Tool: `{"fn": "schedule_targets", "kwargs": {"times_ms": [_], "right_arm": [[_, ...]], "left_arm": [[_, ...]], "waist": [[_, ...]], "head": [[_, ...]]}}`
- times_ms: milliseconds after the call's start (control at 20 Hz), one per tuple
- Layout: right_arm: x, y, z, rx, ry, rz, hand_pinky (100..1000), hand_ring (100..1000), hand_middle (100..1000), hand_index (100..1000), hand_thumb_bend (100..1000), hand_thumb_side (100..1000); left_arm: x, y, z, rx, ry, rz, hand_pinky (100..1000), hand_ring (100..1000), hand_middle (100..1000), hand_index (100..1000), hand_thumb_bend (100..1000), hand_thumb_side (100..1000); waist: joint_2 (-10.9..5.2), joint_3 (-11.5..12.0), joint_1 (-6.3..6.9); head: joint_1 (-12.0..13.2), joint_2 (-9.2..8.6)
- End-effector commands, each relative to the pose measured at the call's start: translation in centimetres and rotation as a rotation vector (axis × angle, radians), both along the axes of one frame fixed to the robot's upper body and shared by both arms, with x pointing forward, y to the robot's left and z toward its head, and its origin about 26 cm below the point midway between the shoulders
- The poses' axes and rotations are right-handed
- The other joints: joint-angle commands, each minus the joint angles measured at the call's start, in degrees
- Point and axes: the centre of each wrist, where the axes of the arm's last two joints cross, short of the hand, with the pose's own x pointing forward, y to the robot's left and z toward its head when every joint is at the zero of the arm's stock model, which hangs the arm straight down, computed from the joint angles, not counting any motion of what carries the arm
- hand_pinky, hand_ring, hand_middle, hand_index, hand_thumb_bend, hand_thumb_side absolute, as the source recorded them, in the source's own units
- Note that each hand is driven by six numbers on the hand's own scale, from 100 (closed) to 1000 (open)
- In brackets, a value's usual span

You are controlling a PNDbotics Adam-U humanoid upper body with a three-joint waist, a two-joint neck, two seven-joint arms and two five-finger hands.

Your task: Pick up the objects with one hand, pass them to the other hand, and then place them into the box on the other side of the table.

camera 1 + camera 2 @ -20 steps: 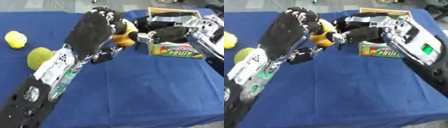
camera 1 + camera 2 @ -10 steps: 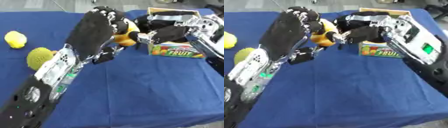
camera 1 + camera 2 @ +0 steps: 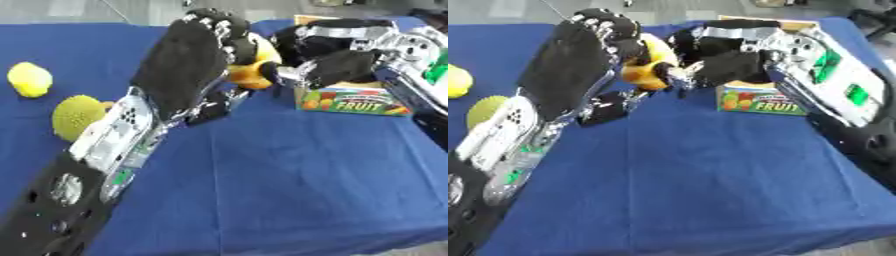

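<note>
While left robot hand (image 3: pixel 188 62) is curling fingers round orange-yellow fruit (image 3: pixel 645 67) above table (image 3: pixel 289 170), right robot hand (image 3: pixel 724 55) is meeting it, fingers curled at same fruit, just left of fruit box (image 3: pixel 350 100). Yellow lemon (image 3: pixel 29 79) and green-yellow fruit (image 3: pixel 77 116) are lying well left of fruit box.

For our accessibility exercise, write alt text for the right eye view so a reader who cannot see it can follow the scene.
Above a blue table, the robot's left hand and right hand meet around an orange-yellow object. A FRUIT box stands behind the right hand, and two yellow-green fruits lie at the left edge.
</note>
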Motion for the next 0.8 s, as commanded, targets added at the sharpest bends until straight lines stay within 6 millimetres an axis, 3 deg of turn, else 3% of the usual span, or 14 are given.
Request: {"fn": "schedule_targets", "kwargs": {"times_ms": [50,150,450,800], "right_arm": [[-0.32,0.13,0.61,0.021,-0.004,0.004,563,649,551,630,100,396],[-0.32,0.14,0.64,0.034,0.001,-0.006,552,642,534,610,100,411],[-0.32,0.17,0.71,0.069,0.016,-0.025,519,617,518,579,100,460],[-0.31,0.19,0.74,0.097,0.038,-0.029,476,581,506,546,100,472]], "left_arm": [[-0.02,0.07,1.12,-0.032,-0.028,0.018,546,484,408,526,343,100],[0.01,0.02,1.02,-0.023,-0.025,0.024,591,518,446,567,422,100],[0.03,-0.09,0.88,0.007,-0.017,0.033,657,597,530,661,546,100],[-0.03,-0.11,0.90,0.028,-0.022,0.039,714,671,617,707,670,100]], "waist": [[-0.16,-0.18,-0.62],[-0.16,-0.24,-0.60],[-0.18,-0.28,-0.59],[-0.15,-0.31,-0.63]], "head": [[-0.12,-0.19],[-0.17,-0.14],[-0.28,-0.08],[-0.46,0.05]]}}
